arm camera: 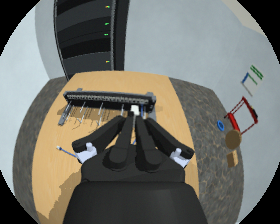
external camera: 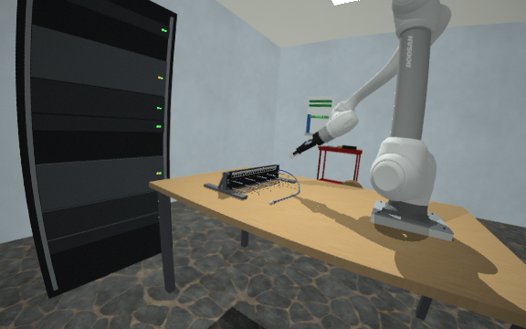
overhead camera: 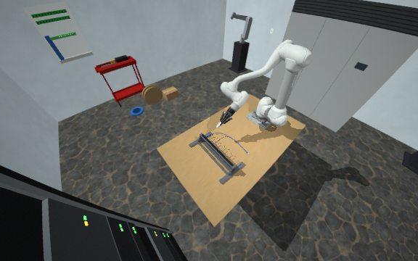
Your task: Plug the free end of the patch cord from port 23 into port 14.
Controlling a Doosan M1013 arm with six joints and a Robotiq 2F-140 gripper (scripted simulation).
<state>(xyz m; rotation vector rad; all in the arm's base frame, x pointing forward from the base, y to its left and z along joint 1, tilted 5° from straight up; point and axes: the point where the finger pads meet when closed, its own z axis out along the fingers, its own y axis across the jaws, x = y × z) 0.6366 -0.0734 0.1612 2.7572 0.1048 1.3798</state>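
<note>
- Patch cord [overhead camera: 236, 141] [external camera: 299, 185] [arm camera: 67, 151] down on the table [overhead camera: 194, 174] [external camera: 336, 238] [arm camera: 101, 82], bowed out in a curve from the far end of the port rack [overhead camera: 216, 152] [external camera: 225, 182] [arm camera: 111, 97].
- Free plug [overhead camera: 248, 154] [external camera: 272, 202] [arm camera: 59, 148] out at three o'clock from the rack in the top view, near the table's edge side, and not in port 14!
- Rack upright on its feet, slanting from eleven o'clock to five o'clock; port numbers too small to read.
- Over to the gripper [overhead camera: 218, 125] [external camera: 291, 155] [arm camera: 135, 109]: up in the air at twelve o'clock from the rack, fingers pressed together, nothing pinched, apart from cord and rack alike.
- White arm [overhead camera: 287, 85] [external camera: 414, 82] reaching down from its mount at one o'clock, gripper tilted downward.
- Farther out, on the floor side: red cart [overhead camera: 116, 67] [external camera: 340, 150] [arm camera: 234, 122] toward ten o'clock, blue ring [overhead camera: 132, 112] [arm camera: 218, 123] below, carton [overhead camera: 170, 93] [arm camera: 232, 159] beside a brown disc [overhead camera: 152, 95] [arm camera: 233, 140].
- Tall dark server cabinet [overhead camera: 75, 206] [external camera: 99, 105] [arm camera: 86, 50] at eight o'clock, little lights glowing green and amber.
</note>
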